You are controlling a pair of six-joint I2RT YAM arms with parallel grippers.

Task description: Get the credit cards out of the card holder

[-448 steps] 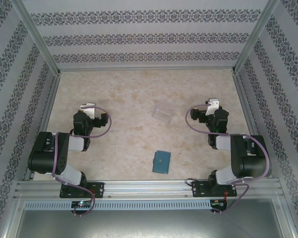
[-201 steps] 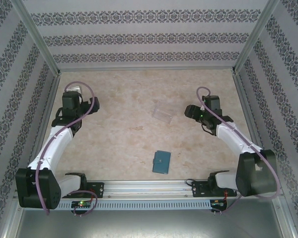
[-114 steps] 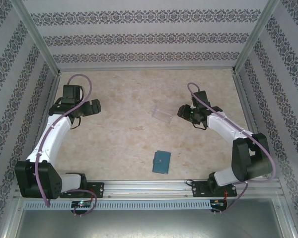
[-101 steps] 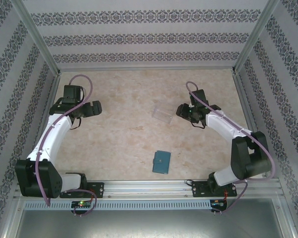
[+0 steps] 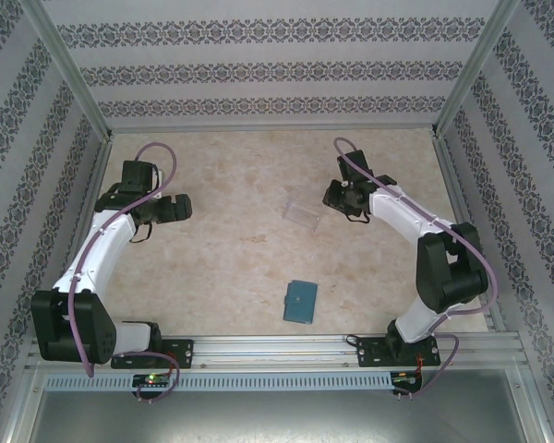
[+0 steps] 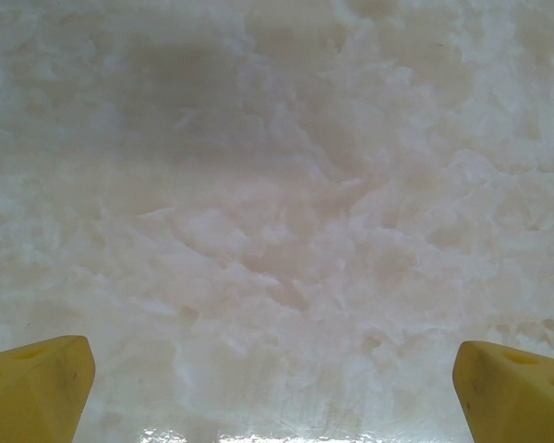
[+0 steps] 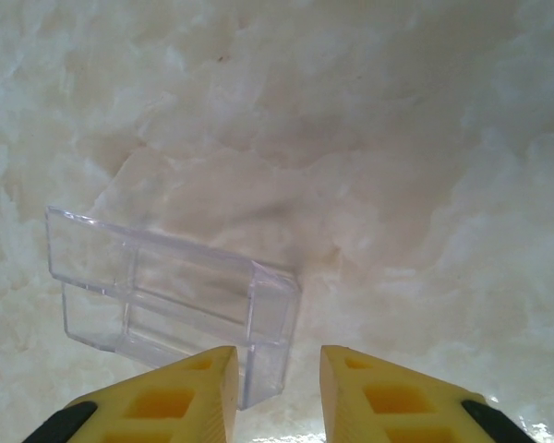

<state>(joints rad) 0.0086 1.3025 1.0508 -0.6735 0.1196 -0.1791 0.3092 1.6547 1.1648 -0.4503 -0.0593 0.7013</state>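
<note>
**Card holder untouched on bench; right hand now at clear tray**

Card holder [image 5: 301, 302]: teal, folded shut, lying flat near the front edge of the bench [image 5: 222, 268], between the two arm bases. It is in the same spot as two seconds ago. Cards: none on view, judged to be inside.

Clear tray [image 5: 302, 210]: empty, further out on the bench, well apart from the card holder.

Right hand [image 5: 338, 196]: has swung in from the right side and is now just beside the tray's right end. In the wrist view the tray's corner sits just ahead of one finger [image 7: 166, 397]. The fingers have drawn in from wide to a narrow gap, with nothing between them and nothing pinched.

Left hand [image 5: 173, 209]: its arm has unfolded outward to the left. The fingers are spread wide over bare bench and hold nothing.

Assessment: both arms have left their folded rest, but neither is near the card holder. The right hand looks set to nudge or shift the tray first, probably as the place for the cards. Opening the holder has not yet begun.
</note>
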